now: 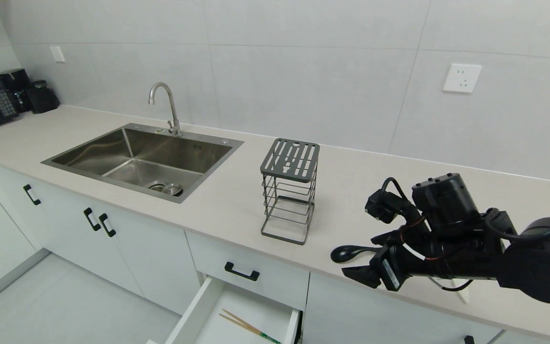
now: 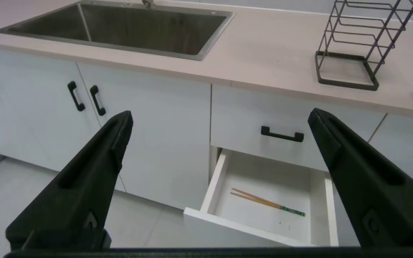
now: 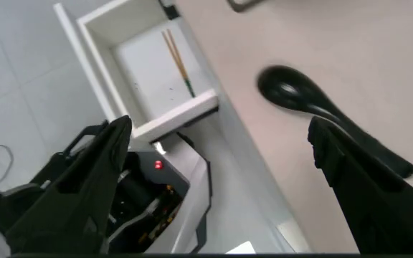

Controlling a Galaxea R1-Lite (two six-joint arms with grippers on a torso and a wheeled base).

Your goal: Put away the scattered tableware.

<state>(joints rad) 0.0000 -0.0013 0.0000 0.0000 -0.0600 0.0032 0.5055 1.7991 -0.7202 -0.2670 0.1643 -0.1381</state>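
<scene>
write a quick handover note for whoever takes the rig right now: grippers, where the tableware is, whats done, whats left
Left gripper: open, empty, out in front of the cabinets, facing the open drawer.
Right gripper: open, low over the counter at the black spoon, not closed on it.
Things: the spoon lies near the counter's front edge, to the right of the wire rack. The chopsticks lie inside the drawer.
Done: chopsticks are in the drawer.
Left: grasp the spoon and put it away, probably in the same drawer, then likely shut the drawer.
</scene>
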